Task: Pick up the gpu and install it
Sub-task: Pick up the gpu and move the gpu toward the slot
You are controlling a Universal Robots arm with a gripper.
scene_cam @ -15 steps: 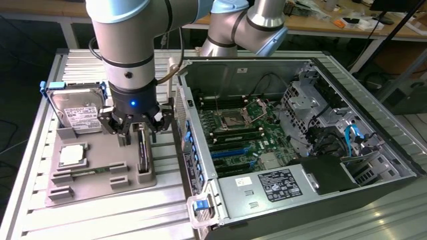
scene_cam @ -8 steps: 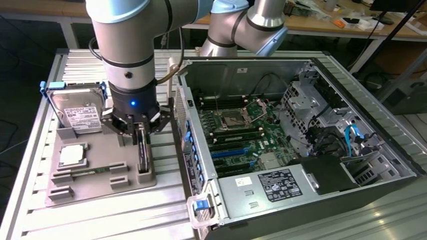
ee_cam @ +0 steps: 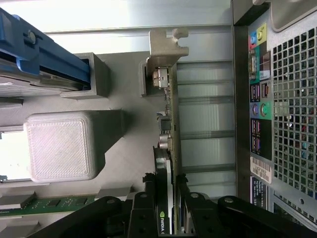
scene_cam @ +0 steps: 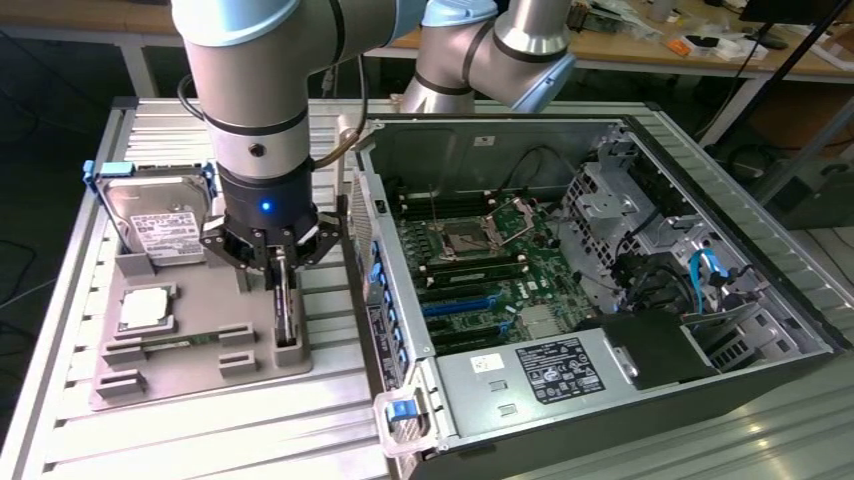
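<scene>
The gpu stands on edge in a slot of the grey printed holder, on the exterior view's left of the open computer case. It is a thin dark card. In the wrist view the gpu runs lengthwise, its silvery metal bracket at the far end. My gripper hangs straight down over the card's near part. The black fingers press against both flat sides of the card, so my gripper is shut on it. The card still sits in its holder slot.
The silver hard drive with its blue frame and a small square chip share the holder. The open computer case lies close beside it, its rear port panel near the card. A second arm reaches in behind.
</scene>
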